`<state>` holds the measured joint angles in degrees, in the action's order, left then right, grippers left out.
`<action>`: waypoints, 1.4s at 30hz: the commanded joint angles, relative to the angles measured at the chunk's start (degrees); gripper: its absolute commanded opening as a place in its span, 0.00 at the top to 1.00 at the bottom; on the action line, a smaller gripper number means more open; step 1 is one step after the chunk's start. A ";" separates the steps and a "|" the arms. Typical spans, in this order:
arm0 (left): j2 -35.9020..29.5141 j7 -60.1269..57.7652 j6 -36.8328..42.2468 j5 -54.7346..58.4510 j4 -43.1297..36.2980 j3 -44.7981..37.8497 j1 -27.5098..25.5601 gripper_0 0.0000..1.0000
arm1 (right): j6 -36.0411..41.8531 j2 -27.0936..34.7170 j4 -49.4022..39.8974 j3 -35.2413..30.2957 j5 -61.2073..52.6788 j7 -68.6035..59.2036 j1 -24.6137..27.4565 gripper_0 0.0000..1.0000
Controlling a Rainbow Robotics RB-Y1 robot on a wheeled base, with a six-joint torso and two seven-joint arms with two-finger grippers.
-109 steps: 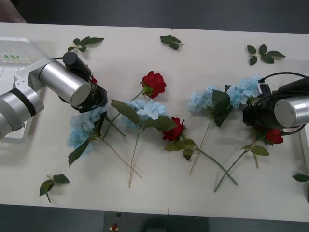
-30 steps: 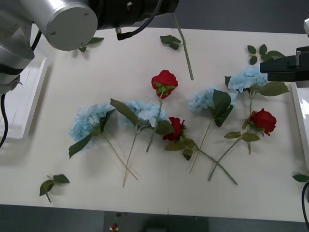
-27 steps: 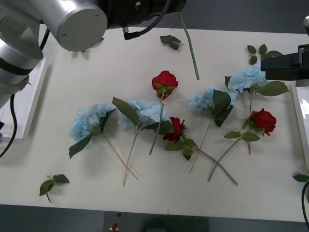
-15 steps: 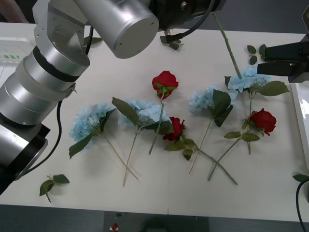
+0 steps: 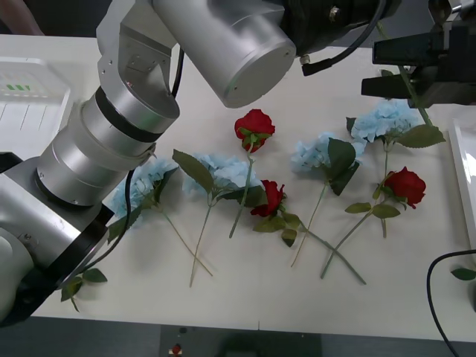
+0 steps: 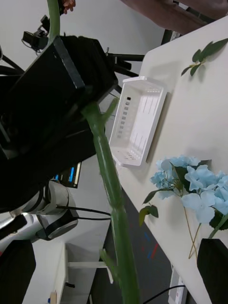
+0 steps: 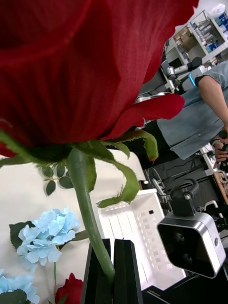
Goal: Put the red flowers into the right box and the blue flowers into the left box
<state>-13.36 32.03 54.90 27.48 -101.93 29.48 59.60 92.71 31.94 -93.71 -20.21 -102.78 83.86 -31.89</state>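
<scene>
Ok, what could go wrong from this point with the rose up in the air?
1. The left gripper is shut on just the thin stem of the held red rose, which runs between the fingers of the open right gripper. A mistimed release could drop it short of the right box.
2. The stem's lower end hangs close over a blue hydrangea and may snag or drag it.
</scene>
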 commanded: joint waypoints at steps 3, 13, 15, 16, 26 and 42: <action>0.27 -3.37 -1.12 -1.29 -0.55 2.07 3.06 1.00 | -1.57 -0.30 -1.91 0.43 -0.23 -2.30 -1.33 0.99; 0.27 -4.69 -1.64 -2.44 -0.46 2.68 3.06 1.00 | -1.57 -0.39 -1.91 0.43 -0.23 -3.35 -1.42 1.00; 0.27 -4.69 -1.64 -2.44 -0.46 2.68 3.06 1.00 | -1.57 -0.39 -1.91 0.43 -0.23 -3.53 -1.33 1.00; 0.27 -4.69 -1.64 -2.44 -0.46 2.68 3.06 1.00 | -1.57 -0.39 -1.91 0.43 -0.14 -3.53 -1.33 1.00; 0.27 -4.69 -1.64 -2.44 -0.46 2.68 3.06 1.00 | -1.57 -0.39 -1.91 -0.19 -0.23 -3.79 -1.33 1.00; 0.00 -6.63 -7.53 -7.71 0.59 4.44 1.57 0.00 | -1.31 1.20 -1.82 -1.86 -0.23 -4.23 -1.15 1.00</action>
<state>-13.27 28.40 52.15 23.16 -101.23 32.72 59.62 91.46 31.95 -93.71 -21.55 -102.76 81.90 -31.95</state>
